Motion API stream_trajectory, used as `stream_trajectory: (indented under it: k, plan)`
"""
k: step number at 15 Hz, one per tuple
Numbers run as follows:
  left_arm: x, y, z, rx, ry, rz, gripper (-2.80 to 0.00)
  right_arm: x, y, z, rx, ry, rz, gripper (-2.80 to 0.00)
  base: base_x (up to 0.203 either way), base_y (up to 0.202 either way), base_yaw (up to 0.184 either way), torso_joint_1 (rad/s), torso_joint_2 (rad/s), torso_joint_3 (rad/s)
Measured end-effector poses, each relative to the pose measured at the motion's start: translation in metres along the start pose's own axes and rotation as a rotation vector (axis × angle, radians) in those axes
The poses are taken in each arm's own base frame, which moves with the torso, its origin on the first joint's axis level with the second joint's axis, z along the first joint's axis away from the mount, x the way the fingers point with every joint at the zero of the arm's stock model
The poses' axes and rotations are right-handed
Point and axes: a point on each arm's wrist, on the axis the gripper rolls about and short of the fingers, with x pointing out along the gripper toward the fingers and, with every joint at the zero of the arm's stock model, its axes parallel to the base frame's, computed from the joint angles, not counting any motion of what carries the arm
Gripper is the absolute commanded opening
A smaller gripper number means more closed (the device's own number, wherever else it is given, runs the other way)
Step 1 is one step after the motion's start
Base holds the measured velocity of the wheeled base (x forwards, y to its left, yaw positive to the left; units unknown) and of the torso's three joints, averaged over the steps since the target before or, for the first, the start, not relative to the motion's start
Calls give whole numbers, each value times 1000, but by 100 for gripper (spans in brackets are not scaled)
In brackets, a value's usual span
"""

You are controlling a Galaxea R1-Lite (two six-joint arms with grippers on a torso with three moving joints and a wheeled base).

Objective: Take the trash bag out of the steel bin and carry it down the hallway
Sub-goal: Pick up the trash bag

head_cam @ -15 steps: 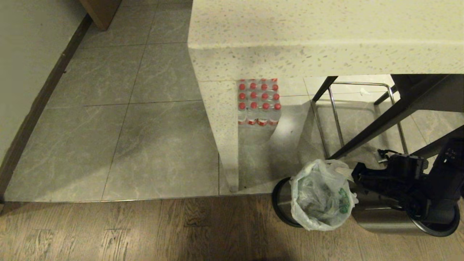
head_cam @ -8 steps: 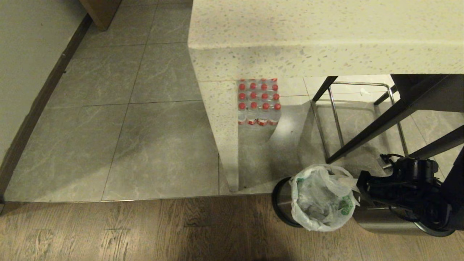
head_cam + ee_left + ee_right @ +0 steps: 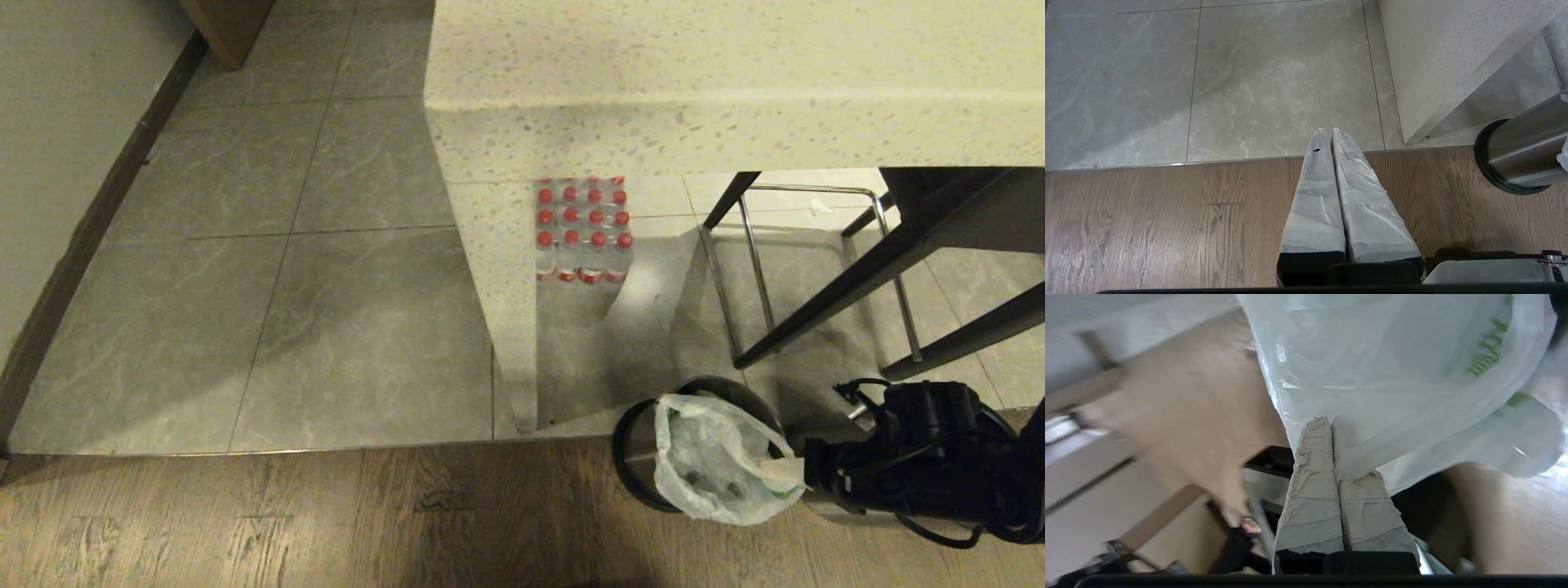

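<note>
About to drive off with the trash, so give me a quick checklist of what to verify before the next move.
1. Right pincer shut on the trash bag: ok, plastic pinched between the fingers.
2. Bag clear of the steel bin: cannot tell; it hangs across the bin's rim, bottom not clearly out.
3. Bag intact: ok, no tear visible.
4. Left pincer shut, empty, hanging over the floor: ok.
5. Route on the grey tiles: ok on the left; the stone counter and chair legs stand close ahead.
</note>
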Motion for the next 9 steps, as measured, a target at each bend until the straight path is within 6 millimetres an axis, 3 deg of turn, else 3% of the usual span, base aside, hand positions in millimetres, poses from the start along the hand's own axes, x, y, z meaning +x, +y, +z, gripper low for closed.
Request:
stream_trajectory:
  k: [5, 9]
  plan:
    - [0, 0, 0, 0, 0, 0, -280, 11, 12, -10, -117, 37, -93, -280, 0, 0, 0, 0, 0, 0]
    - [0, 0, 0, 0, 0, 0, -280, 12, 17, -17, -166, 15, -307, -280, 0, 0, 0, 0, 0, 0]
